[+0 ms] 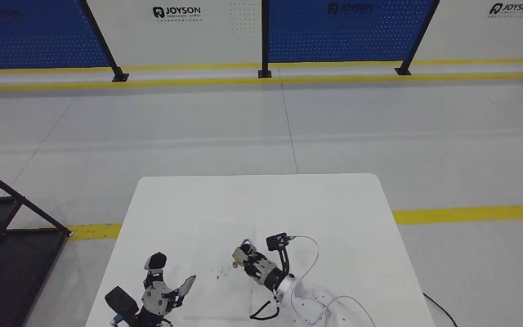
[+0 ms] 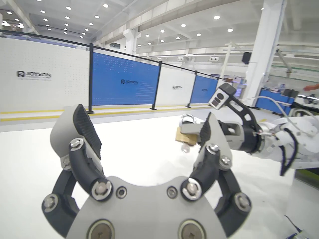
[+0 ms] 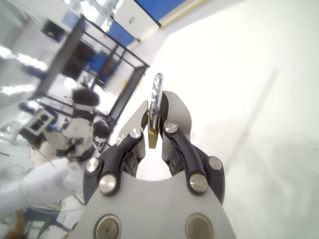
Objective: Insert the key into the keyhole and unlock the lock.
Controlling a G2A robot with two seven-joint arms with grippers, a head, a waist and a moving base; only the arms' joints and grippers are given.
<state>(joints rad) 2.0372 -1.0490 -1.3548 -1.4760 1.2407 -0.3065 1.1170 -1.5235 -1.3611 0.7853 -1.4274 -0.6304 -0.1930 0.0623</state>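
A brass padlock (image 3: pixel 152 135) with a silver shackle (image 3: pixel 157 85) is clamped between the fingers of my right gripper (image 3: pixel 157 108), which is shut on it just above the white table (image 1: pixel 327 204). In the top view this right gripper (image 1: pixel 248 260) holds the lock (image 1: pixel 239 254) near the table's front middle. A small silvery piece (image 2: pixel 185 148), seemingly the key, shows right under the lock body (image 2: pixel 185 138); I cannot tell if it sits in the keyhole. My left gripper (image 2: pixel 145 123) is open with nothing in it, at the front left (image 1: pixel 172 275), facing the lock from a short distance.
Small dark specks (image 1: pixel 219 273) lie on the table between the two grippers. A black frame (image 1: pixel 29 214) stands off the table's left side. The right arm's white cable (image 1: pixel 309 249) loops over the front right.
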